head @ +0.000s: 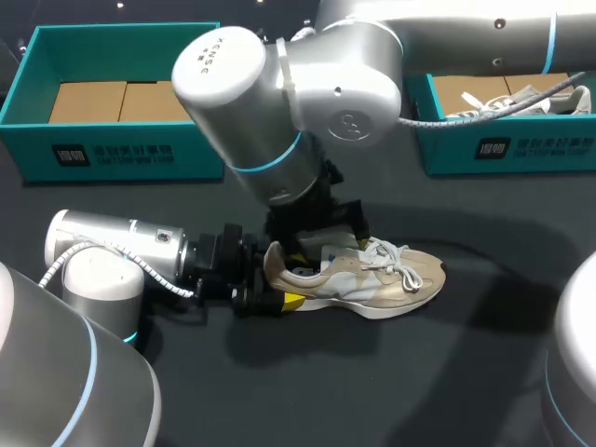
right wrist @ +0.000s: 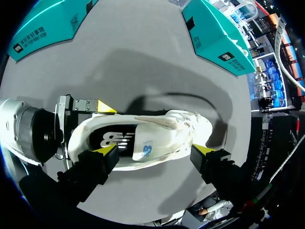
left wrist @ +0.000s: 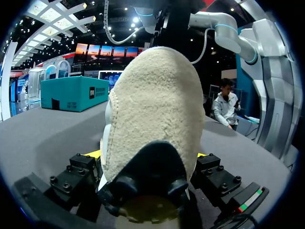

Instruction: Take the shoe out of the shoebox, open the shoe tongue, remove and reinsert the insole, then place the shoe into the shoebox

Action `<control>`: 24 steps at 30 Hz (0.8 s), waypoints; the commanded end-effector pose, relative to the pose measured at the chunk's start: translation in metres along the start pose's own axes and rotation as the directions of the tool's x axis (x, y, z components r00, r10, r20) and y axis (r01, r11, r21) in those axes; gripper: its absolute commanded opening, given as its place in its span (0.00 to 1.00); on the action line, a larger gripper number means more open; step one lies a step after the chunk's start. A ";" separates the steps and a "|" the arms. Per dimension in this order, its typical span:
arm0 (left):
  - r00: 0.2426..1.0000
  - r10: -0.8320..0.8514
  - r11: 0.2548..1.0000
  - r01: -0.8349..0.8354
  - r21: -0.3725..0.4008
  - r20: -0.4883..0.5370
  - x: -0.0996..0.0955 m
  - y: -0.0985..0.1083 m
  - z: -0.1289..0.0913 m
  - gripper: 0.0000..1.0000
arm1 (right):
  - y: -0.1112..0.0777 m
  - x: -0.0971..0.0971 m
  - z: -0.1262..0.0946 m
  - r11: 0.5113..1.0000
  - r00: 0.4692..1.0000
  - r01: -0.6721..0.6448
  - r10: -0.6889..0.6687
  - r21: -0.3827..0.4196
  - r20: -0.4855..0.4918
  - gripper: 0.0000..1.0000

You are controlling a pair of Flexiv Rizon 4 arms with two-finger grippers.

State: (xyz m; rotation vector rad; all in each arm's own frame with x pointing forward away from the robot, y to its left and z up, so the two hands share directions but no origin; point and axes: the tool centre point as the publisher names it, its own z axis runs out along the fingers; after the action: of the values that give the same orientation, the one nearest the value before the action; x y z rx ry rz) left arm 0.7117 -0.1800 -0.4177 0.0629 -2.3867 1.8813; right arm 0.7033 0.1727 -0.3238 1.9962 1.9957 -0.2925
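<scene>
Centrally, the shoe (head: 372, 275) stands on its sole on the table (head: 484, 372), outside both boxes, with its heel toward the left arm and its toe pointing away from it. White laces (head: 399, 263) lie loose over the upper.

Left arm: it comes in low along the table. The left gripper (left wrist: 147, 155) is open around the heel, one finger at each side; in the left wrist view the pale heel fills the space between the two fingers. In the head view one yellow tip shows at the near side of the heel, and the far tip is hidden behind the shoe.

Right arm: it reaches in from the far right and hangs over the shoe's rear half. The right gripper (right wrist: 156, 149) points down with its fingers wide apart, one fingertip (right wrist: 107, 150) above the heel opening and the other toward the toe. Whether either tip touches the shoe cannot be told. Through the opening the dark insole (right wrist: 116, 139) is seen lying inside the shoe.

Background: the left box (head: 121, 154) and the right box (head: 521, 149), both teal, stand at the table's far edge, well apart from the shoe. A second shoe (head: 531, 101) lies in the right box.
</scene>
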 end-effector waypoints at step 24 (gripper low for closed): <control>1.000 0.000 1.000 0.000 0.000 0.003 -0.001 0.003 0.000 0.00 | -0.002 -0.028 0.031 0.926 0.918 -0.368 0.376 -0.078 0.127 1.00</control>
State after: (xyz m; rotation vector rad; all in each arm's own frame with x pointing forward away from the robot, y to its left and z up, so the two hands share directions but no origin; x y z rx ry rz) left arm 0.7118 -0.1800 -0.4177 0.0628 -2.3865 1.8814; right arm 0.7077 0.1425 -0.3446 1.8699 1.9232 -0.4380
